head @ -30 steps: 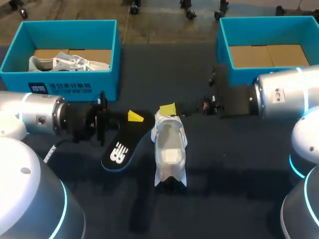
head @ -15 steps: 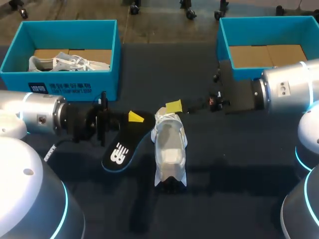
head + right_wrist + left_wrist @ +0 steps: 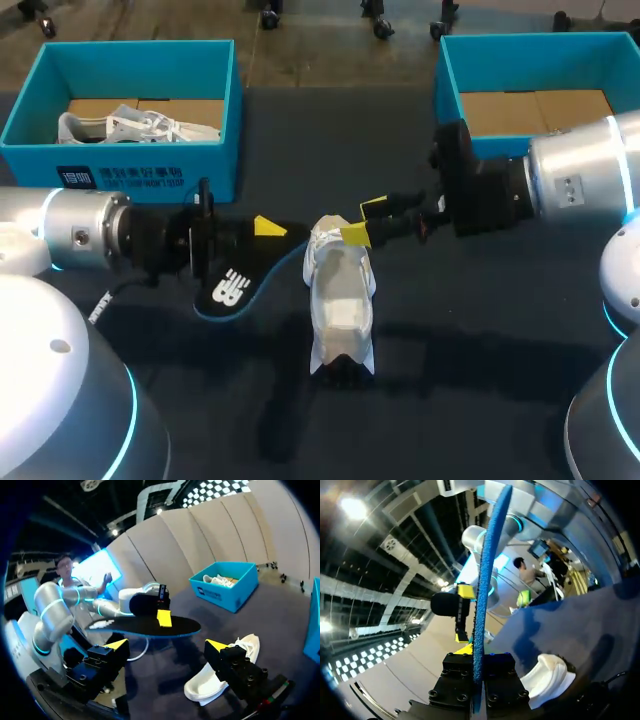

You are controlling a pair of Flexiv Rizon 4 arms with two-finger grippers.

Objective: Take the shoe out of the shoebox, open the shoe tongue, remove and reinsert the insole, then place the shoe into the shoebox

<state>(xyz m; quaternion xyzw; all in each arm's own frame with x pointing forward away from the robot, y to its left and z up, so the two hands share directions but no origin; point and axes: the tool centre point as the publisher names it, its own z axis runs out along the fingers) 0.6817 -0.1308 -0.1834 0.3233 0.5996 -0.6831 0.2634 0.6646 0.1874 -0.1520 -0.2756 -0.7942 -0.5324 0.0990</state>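
A white shoe (image 3: 340,297) lies on the dark table, heel toward me; it also shows under my right gripper (image 3: 225,676). My left gripper (image 3: 265,230) is shut on the black, blue-edged insole (image 3: 238,277), held off the table just left of the shoe. In the left wrist view the insole (image 3: 484,580) stands edge-on between the fingers of the left gripper (image 3: 479,677). My right gripper (image 3: 365,222) hangs open over the shoe's toe end, nothing between its yellow tips. From the right gripper (image 3: 166,645) the insole (image 3: 145,625) floats flat ahead.
A blue shoebox (image 3: 210,150) at the back left holds a second white shoe (image 3: 135,127). Another blue box (image 3: 448,110) at the back right shows only its cardboard floor. The left box (image 3: 225,592) lies beyond the insole.
My left gripper has lifted and turned the insole, which now sits a little further left. My right gripper has rotated so both tips show and has drawn slightly right of the shoe's toe.
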